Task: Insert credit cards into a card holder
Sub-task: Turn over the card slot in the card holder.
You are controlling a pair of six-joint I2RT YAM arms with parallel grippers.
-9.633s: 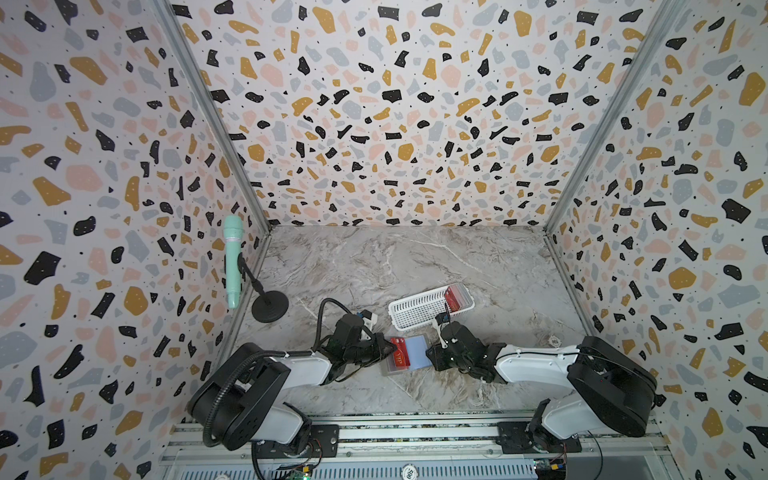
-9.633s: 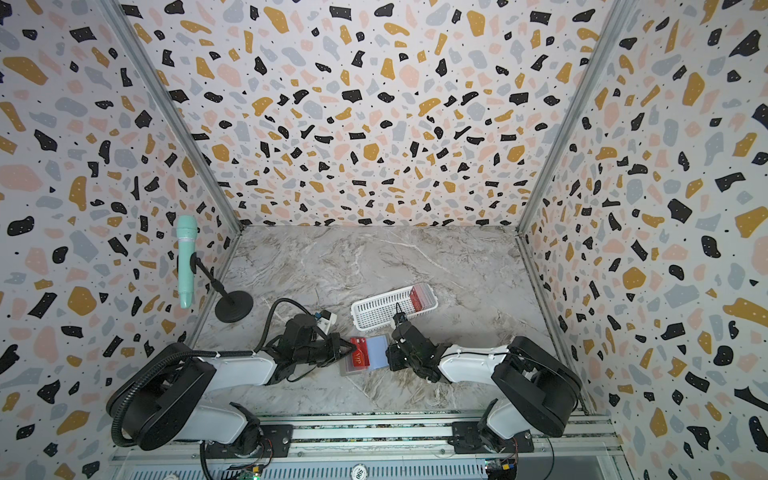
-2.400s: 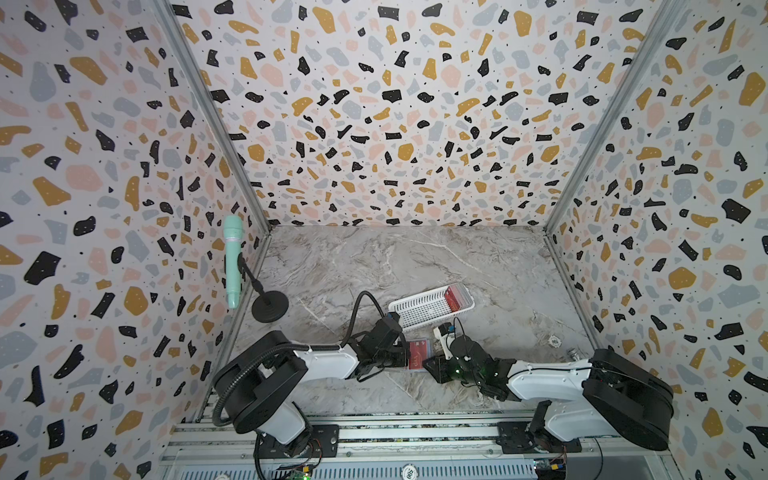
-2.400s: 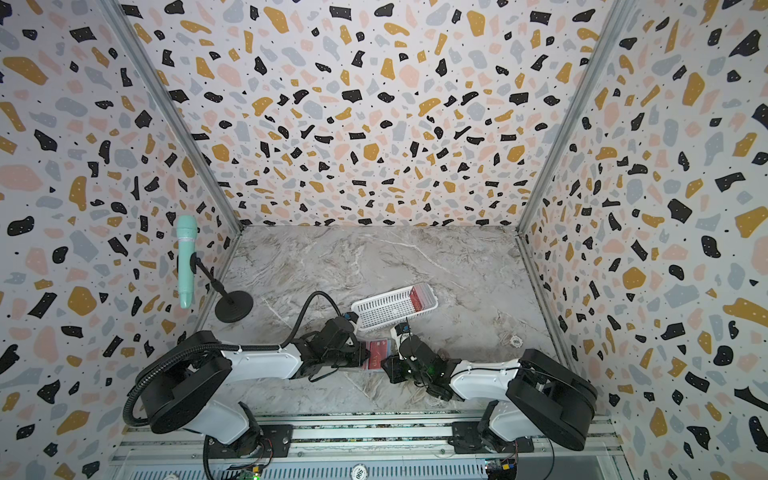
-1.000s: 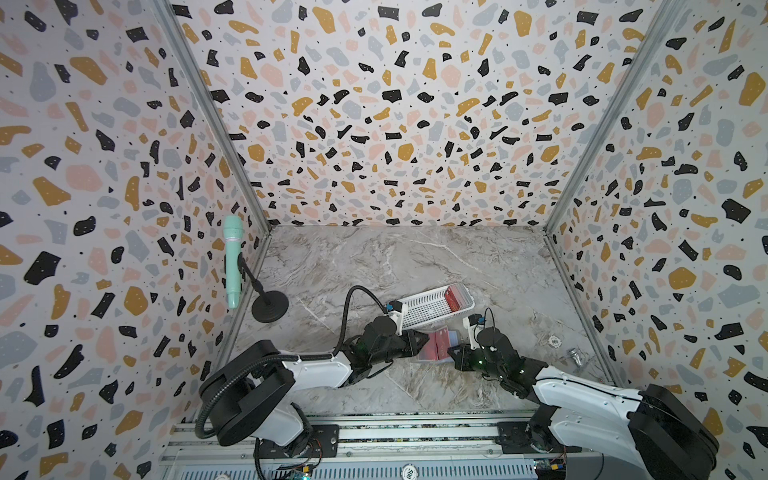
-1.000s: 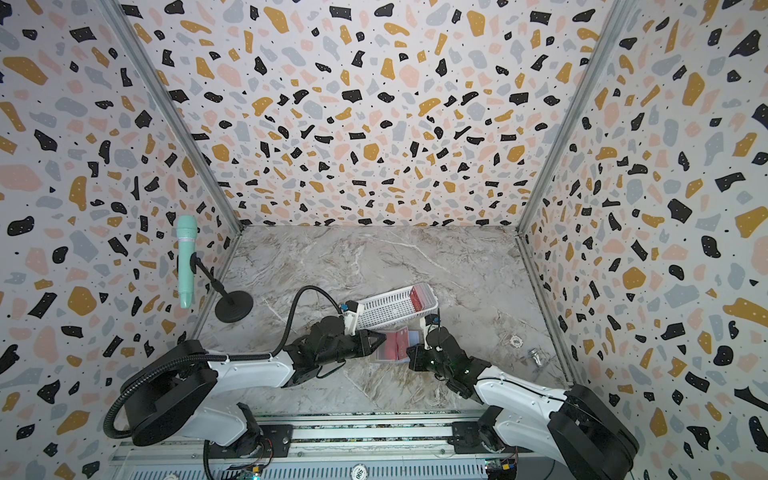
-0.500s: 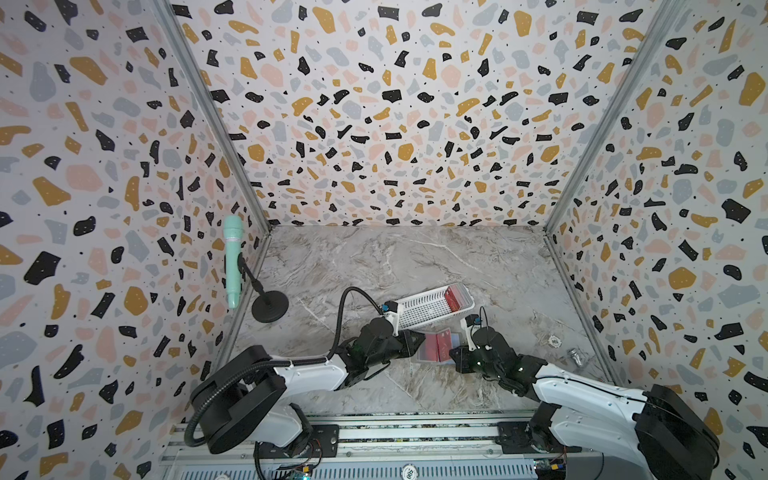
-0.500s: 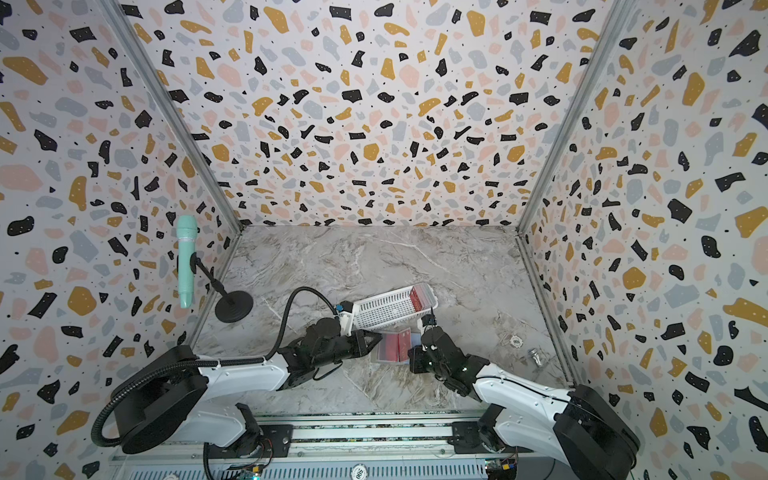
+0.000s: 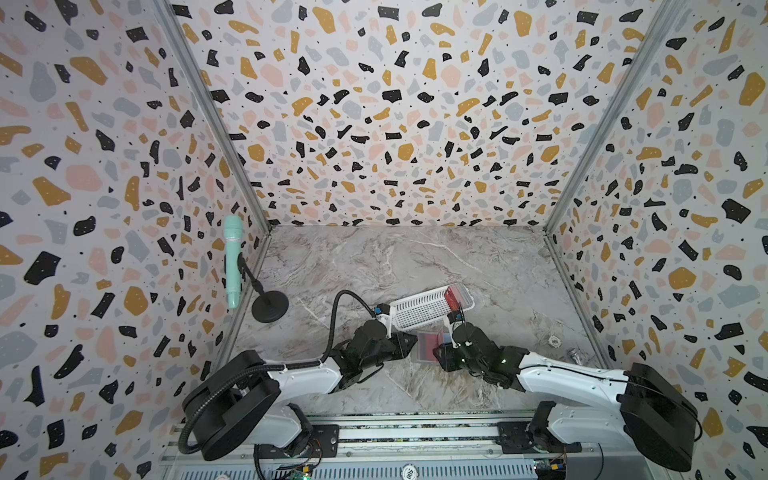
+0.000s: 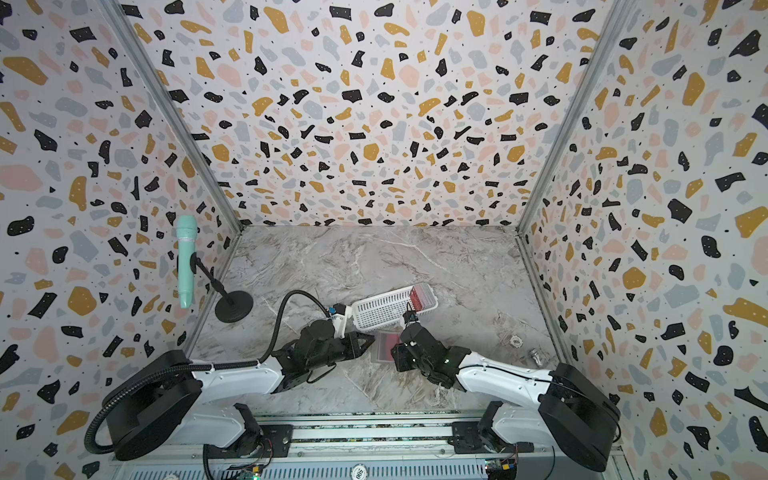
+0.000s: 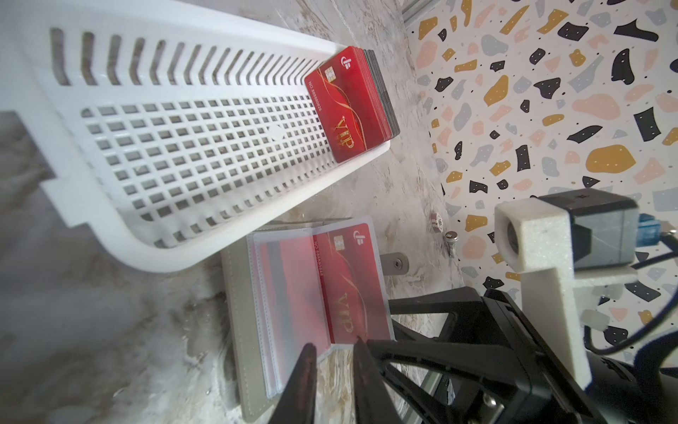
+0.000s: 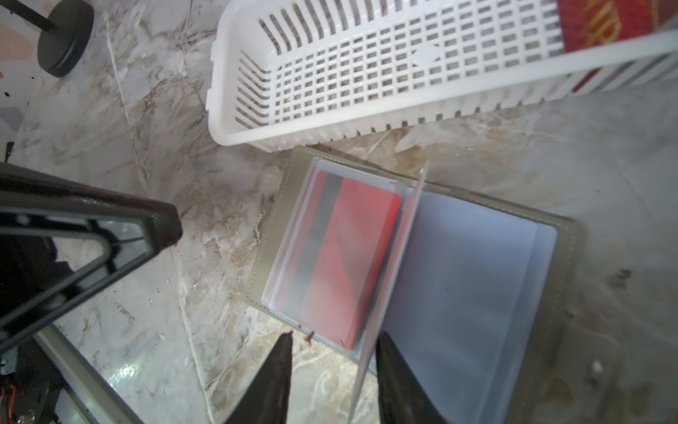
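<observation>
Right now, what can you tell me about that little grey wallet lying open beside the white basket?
The card holder is a flat grey-taupe wallet with stitched edges and a snap tab, light blue inside. It lies open on the marble table beside the white basket. Its clear sleeves hold red cards; one sleeve leaf stands upright between the open fingers of the right end effector.

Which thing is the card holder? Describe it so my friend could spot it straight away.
Start at the grey marble table and find the white slotted basket. The card holder lies open on the table right beside the basket's near side. Unlike the loose stack of red cards in the basket, it is a flat grey-taupe cover with clear sleeves, one showing a red card.
</observation>
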